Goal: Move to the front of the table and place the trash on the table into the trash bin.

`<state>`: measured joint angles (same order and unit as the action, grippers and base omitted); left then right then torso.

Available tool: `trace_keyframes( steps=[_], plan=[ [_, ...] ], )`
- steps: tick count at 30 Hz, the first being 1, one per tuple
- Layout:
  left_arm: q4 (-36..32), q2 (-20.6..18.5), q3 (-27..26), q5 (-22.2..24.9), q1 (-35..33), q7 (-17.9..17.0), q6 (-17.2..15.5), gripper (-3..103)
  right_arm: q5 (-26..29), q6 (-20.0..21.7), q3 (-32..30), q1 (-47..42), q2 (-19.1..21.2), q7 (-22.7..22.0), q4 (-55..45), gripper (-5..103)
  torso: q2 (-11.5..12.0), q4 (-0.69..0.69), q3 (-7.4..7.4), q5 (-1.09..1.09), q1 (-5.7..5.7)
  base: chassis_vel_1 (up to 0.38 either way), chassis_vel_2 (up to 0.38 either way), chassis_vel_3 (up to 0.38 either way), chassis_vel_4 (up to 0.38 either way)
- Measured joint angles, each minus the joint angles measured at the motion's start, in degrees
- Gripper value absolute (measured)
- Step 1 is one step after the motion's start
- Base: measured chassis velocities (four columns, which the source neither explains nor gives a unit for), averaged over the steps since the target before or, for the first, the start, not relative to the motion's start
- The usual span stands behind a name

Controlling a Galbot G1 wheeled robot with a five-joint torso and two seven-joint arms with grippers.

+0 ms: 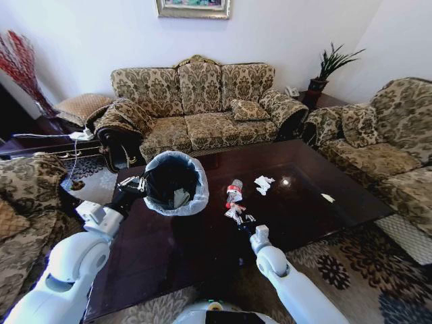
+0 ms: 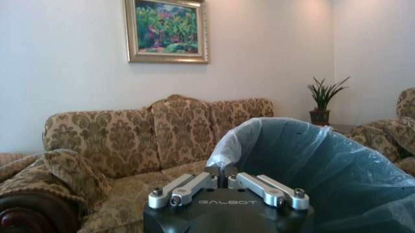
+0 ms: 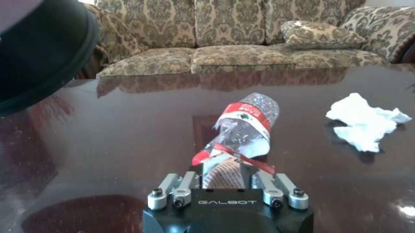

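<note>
The left gripper (image 2: 221, 171) pinches the trash bin (image 1: 174, 182) rim's bag; the right gripper (image 3: 224, 174) is open at a scrap before the bottle (image 3: 246, 127) on the bench (image 1: 310, 196).

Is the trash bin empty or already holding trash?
Not empty: in the head view, a pale scrap lies inside the trash bin, held at its rim by the left gripper.

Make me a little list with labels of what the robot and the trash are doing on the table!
left gripper: fingers pinched on the bag rim of the trash bin, holding it above the table
right gripper: fingers open before the crushed bottle lying on the table
bin contents: one pale scrap inside
left on table: crumpled tissue, small white scrap
behind table: sofa
</note>
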<state>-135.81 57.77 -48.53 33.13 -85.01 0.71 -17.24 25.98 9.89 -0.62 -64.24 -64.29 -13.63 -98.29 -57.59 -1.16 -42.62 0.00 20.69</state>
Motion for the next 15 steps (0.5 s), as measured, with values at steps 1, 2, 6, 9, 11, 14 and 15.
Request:
trace_keyframes(
  steps=[1, 2, 6, 9, 11, 14, 15],
  plan=[
    [-0.2, 0.06, -0.08, -0.01, -0.07, 0.05, 0.18, 2, 0.44, 0.17, 0.33, 0.58, -0.07, -0.05, 0.31, 43, 0.0, 0.0, 0.0, 0.0, 0.0, 0.0, 0.0, 0.0, 0.0],
    [-0.28, 0.06, -0.17, -0.01, -0.12, 0.1, 0.29, 2, 0.8, 0.38, 0.52, 0.99, -0.12, -0.16, 0.58, 49, 0.0, 0.0, 0.0, 0.01, 0.0, 0.0, 0.0, 0.0, 0.0],
    [-0.12, 0.0, -0.34, 0.01, -0.16, 0.4, 0.64, 2, 1.7, 0.85, 0.73, 2.07, -0.4, -0.42, 2.32, 66, 0.0, 0.0, 0.0, 0.0, 0.0, 0.0, 0.0, 0.0, 0.0],
    [0.42, 0.05, -0.36, 0.02, -0.16, 0.58, 1.0, 2, 2.83, 1.1, 1.0, 2.72, -0.65, -0.47, 3.37, 77, 0.0, 0.0, 0.0, 0.0, 0.0, 0.0, 0.0, 0.0, 0.0],
    [0.59, 0.11, -0.35, 0.02, -0.17, 0.62, 1.08, 2, 3.26, 1.26, 1.12, 2.87, -0.73, -0.58, 3.48, 77, 0.0, 0.0, 0.0, 0.0, 0.0, 0.0, 0.0, 0.0, 0.0],
    [1.31, 0.41, -0.07, -0.37, -0.03, 1.03, 1.38, 2, 4.28, 1.57, 1.38, 3.31, -0.98, -0.98, 3.73, 74, 0.0, 0.0, 0.0, 0.0, 0.0, 0.0, 0.0, 0.0, 0.0],
    [1.31, 0.41, -0.07, -0.37, -0.03, 1.03, 1.38, 2, 4.28, 1.57, 1.38, 3.31, -0.98, -0.98, 3.73, 74, 0.0, 0.0, 0.0, 0.0, 0.0, 0.0, 0.0, 0.0, 0.0]
  ],
)
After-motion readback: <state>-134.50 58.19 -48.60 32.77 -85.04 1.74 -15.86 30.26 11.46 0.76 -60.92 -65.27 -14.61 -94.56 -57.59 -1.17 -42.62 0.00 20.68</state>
